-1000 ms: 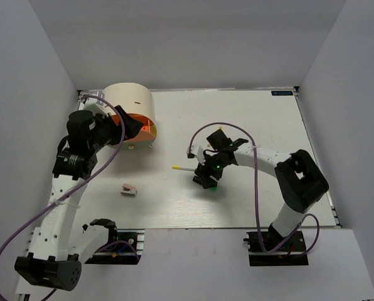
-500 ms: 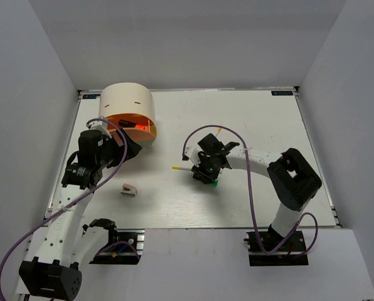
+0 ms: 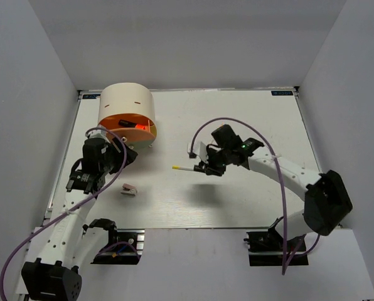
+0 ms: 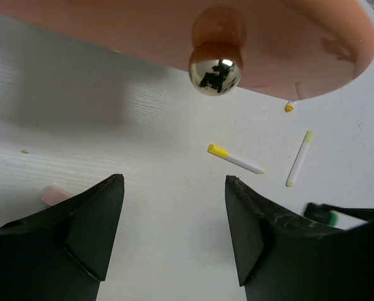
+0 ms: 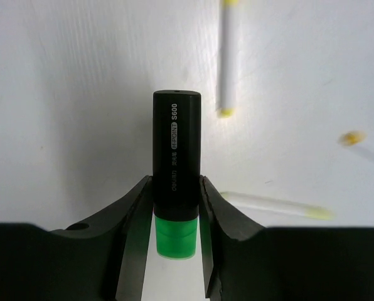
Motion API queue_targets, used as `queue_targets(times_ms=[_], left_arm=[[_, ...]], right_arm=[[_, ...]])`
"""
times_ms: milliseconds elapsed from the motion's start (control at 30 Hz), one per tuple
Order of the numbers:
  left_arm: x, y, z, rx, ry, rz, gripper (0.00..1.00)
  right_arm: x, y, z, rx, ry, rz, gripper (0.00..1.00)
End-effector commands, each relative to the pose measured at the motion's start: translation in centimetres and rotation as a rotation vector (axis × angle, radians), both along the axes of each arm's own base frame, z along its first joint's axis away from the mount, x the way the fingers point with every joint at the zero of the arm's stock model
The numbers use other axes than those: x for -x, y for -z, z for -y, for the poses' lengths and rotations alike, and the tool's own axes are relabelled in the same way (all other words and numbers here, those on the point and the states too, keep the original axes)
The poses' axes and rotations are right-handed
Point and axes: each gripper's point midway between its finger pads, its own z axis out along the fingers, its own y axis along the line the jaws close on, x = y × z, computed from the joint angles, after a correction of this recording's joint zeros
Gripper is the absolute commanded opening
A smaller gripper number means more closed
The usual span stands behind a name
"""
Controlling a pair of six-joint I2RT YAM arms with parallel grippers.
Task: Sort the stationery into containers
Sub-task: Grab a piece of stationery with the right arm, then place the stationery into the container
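Note:
My right gripper (image 5: 176, 188) is shut on a black marker with a green end (image 5: 176, 144), held above the table; from above this gripper (image 3: 207, 168) hangs over mid-table. The cream half-cylinder container (image 3: 125, 103) stands at the far left. Its orange drawer (image 3: 137, 127) is pulled out, with a black marker lying inside. My left gripper (image 4: 173, 182) is open and holds nothing. It sits just in front of the drawer's shiny knob (image 4: 215, 67). Three white-and-yellow pens (image 4: 235, 159) (image 4: 299, 158) lie on the table. A grey-and-pink piece (image 3: 129, 189) rests near my left arm.
A third pen, with an orange-yellow end (image 5: 351, 138), lies on the table near the other two. One pen (image 3: 184, 168) points left just beside my right gripper. White walls close the table in on the left, right and back.
My right gripper closed on the green-ended marker and lifted it off the table. My left arm drew back from the drawer toward the near edge, and its jaws narrowed somewhat.

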Motion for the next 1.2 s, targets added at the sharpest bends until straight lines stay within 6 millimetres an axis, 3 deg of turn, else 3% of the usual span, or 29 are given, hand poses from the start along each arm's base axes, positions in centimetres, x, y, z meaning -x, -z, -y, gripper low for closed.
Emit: queue_targets(times_ms=[0, 33, 133, 167, 200, 233, 267, 300, 333, 500, 633, 700, 733, 867, 1133, 1167], left_arm=[[-0.4, -1.5, -0.4, -0.005, -0.026, 0.112, 0.75], [-0.4, -1.7, -0.6, -0.007, -0.034, 0.128, 0.75], [0.0, -1.5, -1.0, -0.017, -0.046, 0.176, 0.75], [0.0, -1.5, -1.0, -0.015, -0.047, 0.19, 0.75], [0.1, -1.5, -1.0, -0.02, -0.042, 0.205, 0.75], [0.4, -1.3, -1.1, -0.018, -0.043, 0.217, 0.75], [0.3, -1.4, -1.2, -0.02, -0.051, 0.23, 0.75], [0.4, -1.6, -1.2, -0.019, -0.051, 0.239, 0.76], [0.4, -0.9, -1.4, -0.026, -0.06, 0.226, 0.76], [0.7, -0.6, -1.6, -0.011, -0.078, 0.235, 0.76], [0.7, -0.4, -1.5, -0.003, -0.083, 0.234, 0.76], [0.6, -0.4, -1.7, -0.007, -0.091, 0.234, 0.77], [0.6, -0.4, -1.7, -0.007, -0.091, 0.234, 0.77], [0.4, -1.1, -1.7, -0.004, -0.091, 0.254, 0.77], [-0.3, -1.9, -1.2, 0.001, -0.068, 0.281, 0.77], [-0.3, -1.8, -1.3, -0.008, -0.063, 0.283, 0.77]], right_arm=[[-2.1, -7.5, -3.3, -0.182, -0.152, 0.173, 0.06], [-2.5, -8.2, -3.8, -0.198, -0.155, 0.184, 0.05], [-5.5, -13.5, -7.5, -0.321, -0.162, 0.253, 0.05], [-5.6, -14.0, -8.4, -0.345, -0.174, 0.246, 0.05], [-7.0, -16.7, -10.1, -0.395, -0.183, 0.29, 0.05], [-7.3, -16.3, -11.2, -0.418, -0.168, 0.232, 0.05], [-7.4, -17.4, -12.3, -0.46, -0.18, 0.221, 0.05], [-8.0, -21.5, -13.7, -0.538, -0.197, 0.264, 0.04], [-8.9, -20.1, -15.0, -0.542, -0.173, 0.212, 0.04], [-9.7, -26.4, -19.7, -0.762, -0.239, 0.252, 0.04], [-8.5, -26.6, -21.2, -0.836, -0.305, 0.213, 0.04], [-7.8, -27.8, -22.2, -0.91, -0.346, 0.214, 0.04], [-7.8, -27.2, -22.3, -0.912, -0.345, 0.199, 0.04], [-7.2, -27.5, -23.5, -0.966, -0.365, 0.193, 0.02], [-9.1, -27.0, -25.8, -1.086, -0.33, 0.177, 0.05], [-9.4, -26.1, -26.4, -1.084, -0.322, 0.157, 0.05]])
